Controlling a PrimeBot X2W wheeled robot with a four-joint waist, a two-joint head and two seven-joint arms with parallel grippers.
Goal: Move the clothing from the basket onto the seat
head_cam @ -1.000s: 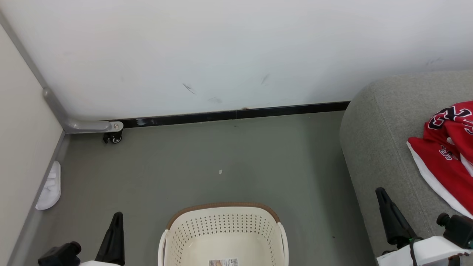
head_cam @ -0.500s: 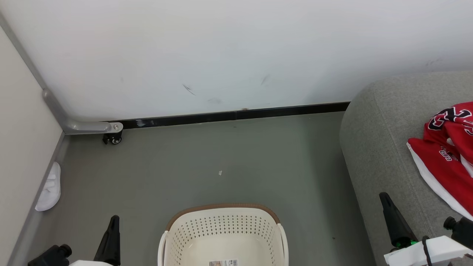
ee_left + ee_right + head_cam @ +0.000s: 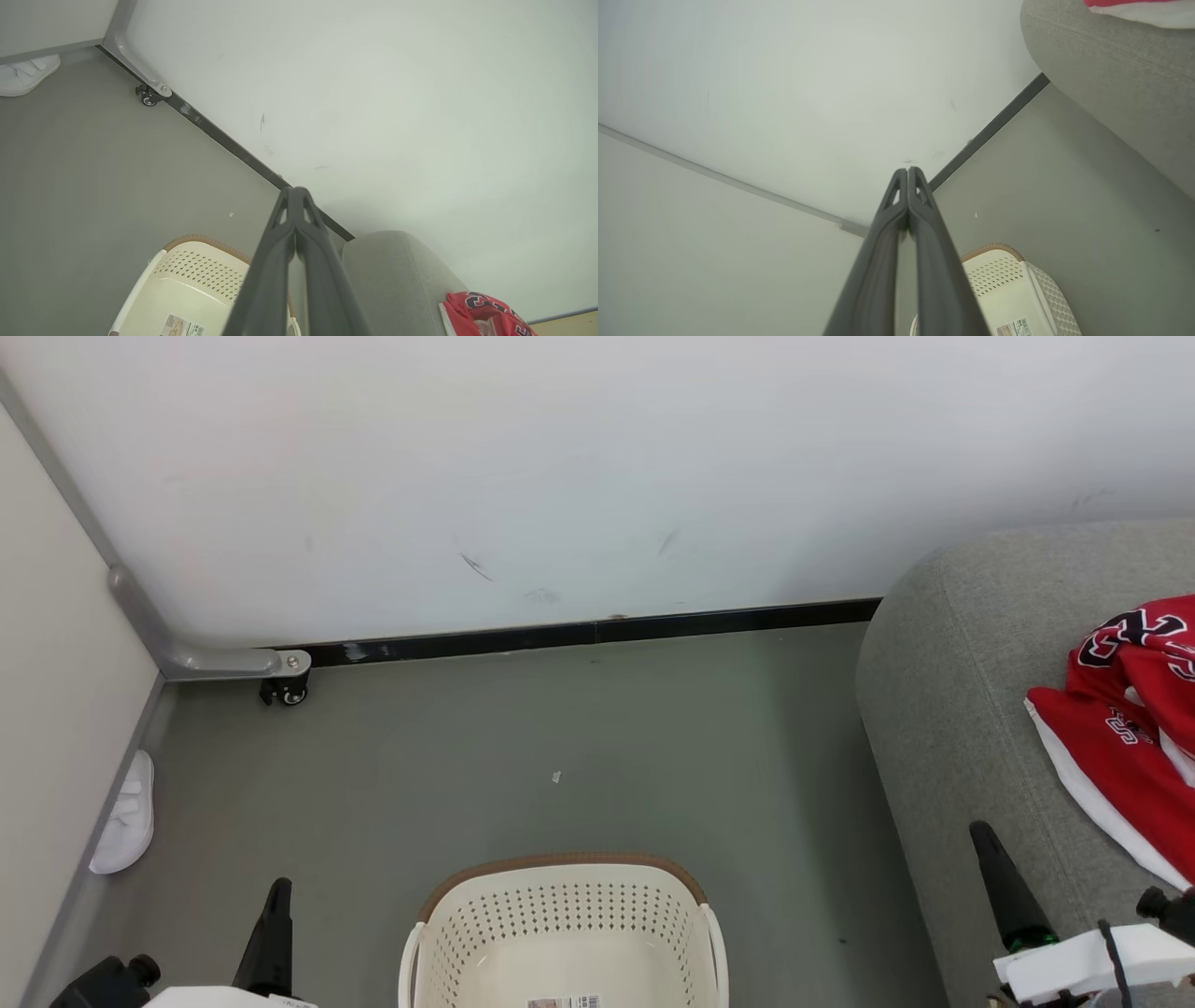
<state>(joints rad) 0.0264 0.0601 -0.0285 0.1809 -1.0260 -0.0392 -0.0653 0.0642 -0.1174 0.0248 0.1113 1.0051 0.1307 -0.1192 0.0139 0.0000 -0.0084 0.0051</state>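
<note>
Left gripper (image 3: 277,892) and right gripper (image 3: 982,835), each two long dark fingers pressed together and holding nothing, flank a cream-white perforated plastic laundry basket (image 3: 560,861) with a brown rim, which looks empty. Two red sports garments with white trim (image 3: 1125,756) lie crumpled on a large rounded grey fabric seat (image 3: 962,709). They look light, soft and floppy; a pinch on a raised fold would likely hold best.

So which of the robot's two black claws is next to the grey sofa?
The right gripper, at the lower right, right by the seat. The left gripper is over the floor, left of the basket.
</note>
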